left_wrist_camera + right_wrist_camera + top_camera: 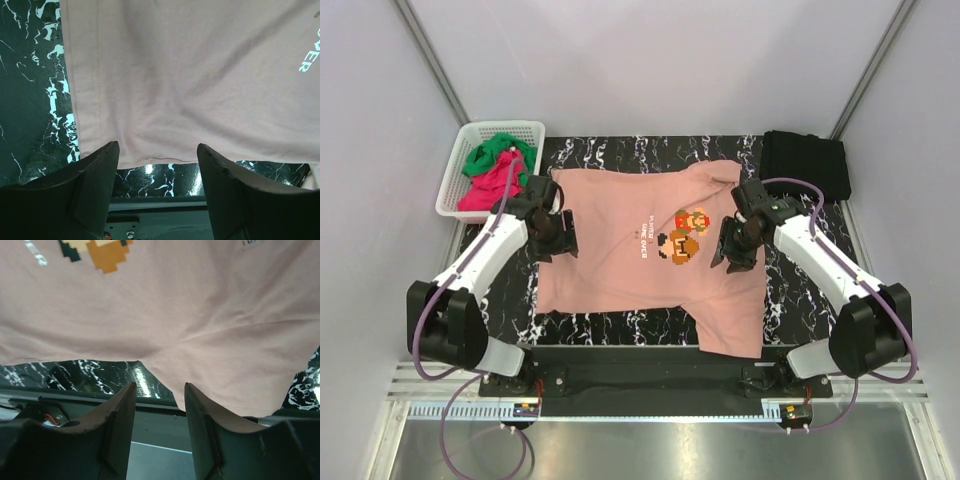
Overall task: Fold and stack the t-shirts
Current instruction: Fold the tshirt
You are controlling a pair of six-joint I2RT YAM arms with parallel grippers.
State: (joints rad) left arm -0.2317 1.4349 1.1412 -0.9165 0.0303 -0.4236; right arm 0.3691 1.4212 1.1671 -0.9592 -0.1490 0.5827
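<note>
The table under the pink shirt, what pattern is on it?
Black with white marble-like streaks. The table shows best in the top view.

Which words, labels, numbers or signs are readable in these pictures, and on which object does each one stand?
"...ER": the end of a white word on the salmon-pink t-shirt, cut by the edge of the left wrist view; the rest is not readable.
White lines beside the pixel-art figure, top view: too small to read.
Dark mark at the top edge of the right wrist view: cut off and blurred.
Nothing else carries text.
</note>
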